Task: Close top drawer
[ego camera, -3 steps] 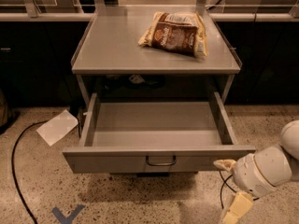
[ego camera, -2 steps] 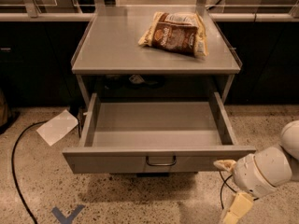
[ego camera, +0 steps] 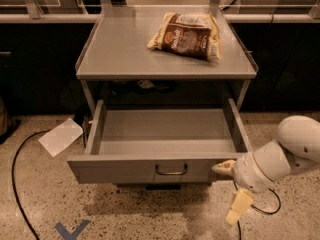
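Observation:
The top drawer (ego camera: pixel 125 170) is a wide grey metal drawer, pulled fully out from under the grey cabinet top (ego camera: pixel 125 54). Its tray is empty and a small wire loop handle (ego camera: pixel 171 170) sits at front centre. My gripper (ego camera: pixel 231 191) is at the lower right, next to the drawer's front right corner. One cream finger (ego camera: pixel 223 166) lies at the corner of the drawer front and the other (ego camera: pixel 239 206) hangs down below it, so the fingers are spread open and hold nothing.
A brown and cream snack bag (ego camera: pixel 185 34) lies on the cabinet top. A white sheet of paper (ego camera: pixel 61 136) and a black cable (ego camera: pixel 17 159) lie on the speckled floor at the left. Blue tape (ego camera: pixel 71 231) marks the floor in front.

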Available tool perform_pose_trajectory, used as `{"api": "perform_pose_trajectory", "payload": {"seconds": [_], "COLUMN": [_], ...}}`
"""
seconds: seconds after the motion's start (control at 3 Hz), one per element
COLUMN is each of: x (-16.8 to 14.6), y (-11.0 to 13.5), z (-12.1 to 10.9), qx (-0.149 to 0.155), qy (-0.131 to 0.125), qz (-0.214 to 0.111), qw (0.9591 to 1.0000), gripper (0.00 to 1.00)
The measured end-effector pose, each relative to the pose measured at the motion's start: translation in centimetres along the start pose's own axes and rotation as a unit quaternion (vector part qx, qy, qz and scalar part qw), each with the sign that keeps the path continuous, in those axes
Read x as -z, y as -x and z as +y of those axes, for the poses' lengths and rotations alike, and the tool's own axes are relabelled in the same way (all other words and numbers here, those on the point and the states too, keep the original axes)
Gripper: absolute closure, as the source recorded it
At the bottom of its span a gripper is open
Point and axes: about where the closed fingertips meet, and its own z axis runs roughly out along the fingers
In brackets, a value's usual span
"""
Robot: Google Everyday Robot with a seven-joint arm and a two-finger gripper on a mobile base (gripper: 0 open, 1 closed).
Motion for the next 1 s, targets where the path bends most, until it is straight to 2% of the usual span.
{"api": "perform_pose_trajectory", "payload": {"seconds": [0.33,0.67,1.0], "x": [-1.7,-1.7,-2.1], "y": [2.1,2.1,4.6], "z": [-2.8,-2.8,-8.3], "qx": [0.024,0.024,0.063], "qy": [0.013,0.013,0.013], "qz": [-0.011,-0.011,-0.011], "qw": [0.9996,0.9996,0.9979], "gripper": [0.00,0.00,0.00]}}
